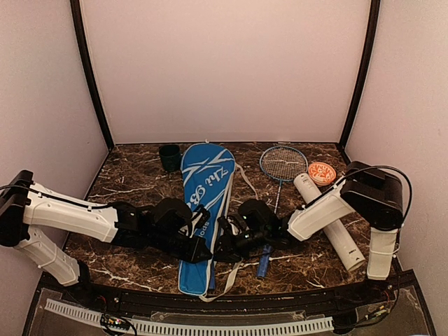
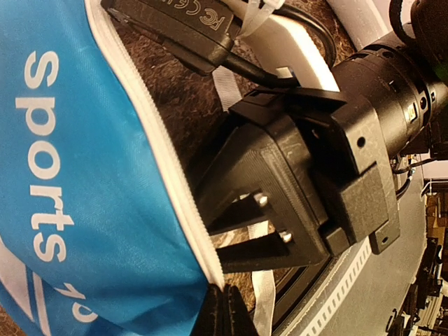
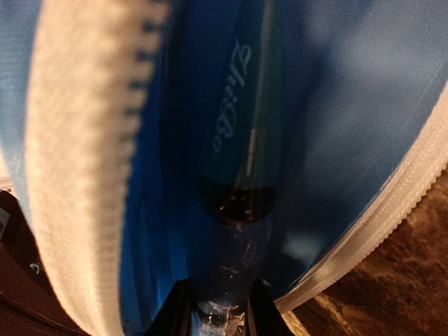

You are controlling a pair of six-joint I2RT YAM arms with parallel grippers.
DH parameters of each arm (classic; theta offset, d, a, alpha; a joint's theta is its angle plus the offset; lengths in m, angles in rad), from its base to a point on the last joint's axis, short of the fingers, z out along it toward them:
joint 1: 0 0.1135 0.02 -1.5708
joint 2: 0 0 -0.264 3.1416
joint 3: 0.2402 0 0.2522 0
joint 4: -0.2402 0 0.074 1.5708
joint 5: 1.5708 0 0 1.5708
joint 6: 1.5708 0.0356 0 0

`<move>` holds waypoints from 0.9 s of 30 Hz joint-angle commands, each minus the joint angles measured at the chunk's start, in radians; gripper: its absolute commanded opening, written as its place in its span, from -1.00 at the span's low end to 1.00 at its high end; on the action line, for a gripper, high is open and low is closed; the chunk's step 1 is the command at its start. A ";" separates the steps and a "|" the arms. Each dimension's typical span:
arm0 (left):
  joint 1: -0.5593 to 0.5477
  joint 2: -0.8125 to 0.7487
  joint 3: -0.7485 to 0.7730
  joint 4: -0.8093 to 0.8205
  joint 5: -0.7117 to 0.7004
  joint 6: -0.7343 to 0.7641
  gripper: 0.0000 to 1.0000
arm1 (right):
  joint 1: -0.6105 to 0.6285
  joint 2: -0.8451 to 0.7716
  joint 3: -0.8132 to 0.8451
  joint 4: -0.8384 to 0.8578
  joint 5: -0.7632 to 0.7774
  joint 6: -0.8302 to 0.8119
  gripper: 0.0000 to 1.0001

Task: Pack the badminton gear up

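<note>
On the marble bench [image 1: 126, 175] the racket bag [image 1: 206, 189] runs lengthwise away from you, your left end effector [image 2: 224, 311] pinched on its rim, your right end effector [image 3: 217, 311] clamped on the racket [image 3: 245, 126], which points along the bag inside its mouth.

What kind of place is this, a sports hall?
Probably a robot test booth: plain walls box in a marble-patterned tabletop, left arm and right arm mounted at its near edge.

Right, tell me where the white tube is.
Top view: the white tube lies on the table's right side, beside the loose racket, its far end next to the orange disc.
</note>
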 commanded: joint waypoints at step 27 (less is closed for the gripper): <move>0.024 0.033 -0.006 0.064 0.001 -0.062 -1.00 | 0.028 -0.290 -0.256 -0.058 -0.061 -0.130 0.37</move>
